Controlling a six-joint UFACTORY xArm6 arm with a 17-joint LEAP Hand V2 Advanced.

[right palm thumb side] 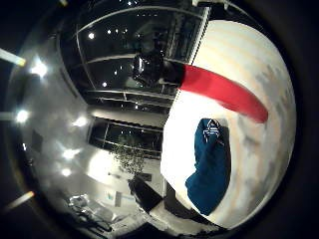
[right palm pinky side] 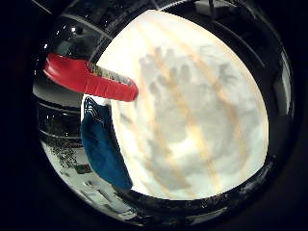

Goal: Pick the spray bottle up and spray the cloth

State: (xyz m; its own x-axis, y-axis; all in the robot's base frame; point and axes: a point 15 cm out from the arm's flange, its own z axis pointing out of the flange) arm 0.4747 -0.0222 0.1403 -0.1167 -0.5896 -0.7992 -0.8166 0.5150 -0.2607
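On the pale tabletop, as seen in the little finger side palm view, the following are recorded. Item one: a red spray bottle, standing upright, with a printed label visible along one face; its ribbed end reaches over the table surface, while its broader end extends past the table edge in this view. Item two: a dark blue cloth, bunched, lying at the table's edge just beside the bottle and apart from it by a narrow strip of table. A white marking is noted on the part of the cloth nearest the bottle. Grey shadows are cast across the middle of the tabletop, crossed by faint tan streaks. No part of the hand is shown, so how far its fingers are spread, and whether anything is held, cannot be told.

From the thumb side palm view, the same bottle is recorded as a long red shape standing upright on the table, with a black spray head at the end beyond the table edge. The cloth is seen beside it on the table, near the rim. Dark glazed walls with reflected ceiling lights are noted behind. Again the hand is not shown.
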